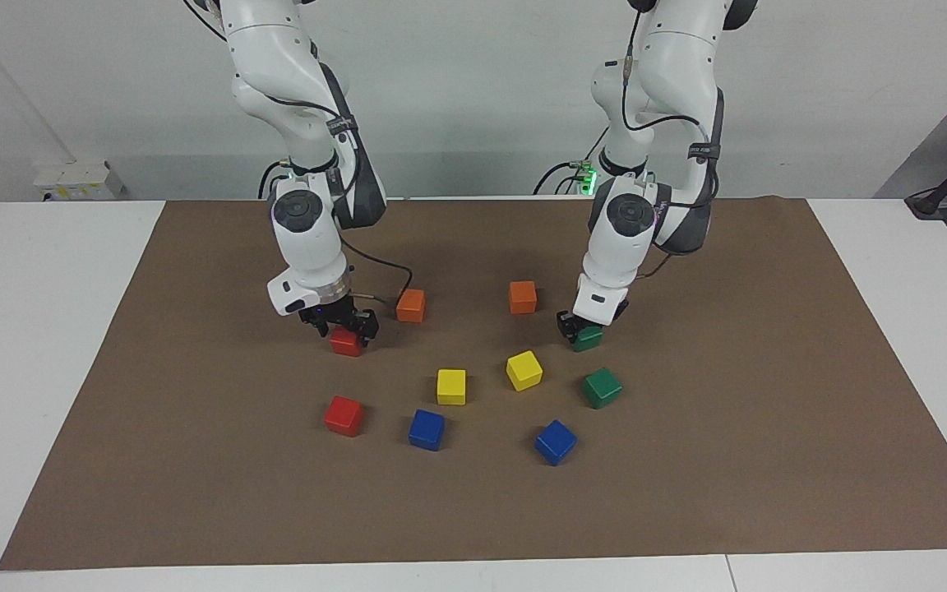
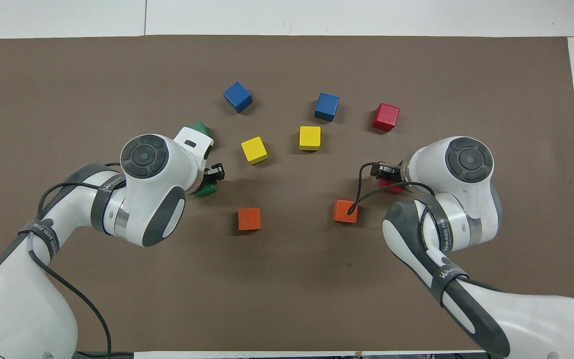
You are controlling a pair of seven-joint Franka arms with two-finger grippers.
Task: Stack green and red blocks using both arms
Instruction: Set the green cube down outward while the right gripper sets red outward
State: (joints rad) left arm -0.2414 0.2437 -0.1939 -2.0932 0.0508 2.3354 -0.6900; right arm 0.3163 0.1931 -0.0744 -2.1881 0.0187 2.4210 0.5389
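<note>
My right gripper is down at the mat toward the right arm's end, its fingers still open around a red block, which shows as a sliver in the overhead view. My left gripper is down at the mat toward the left arm's end, closing on a green block that peeks out under the hand. Both these blocks look to be at mat level. The second red block and second green block lie free, farther from the robots.
Two orange blocks lie between the grippers, nearest the robots. Two yellow blocks and two blue blocks lie farther out. All sit on a brown mat on the white table.
</note>
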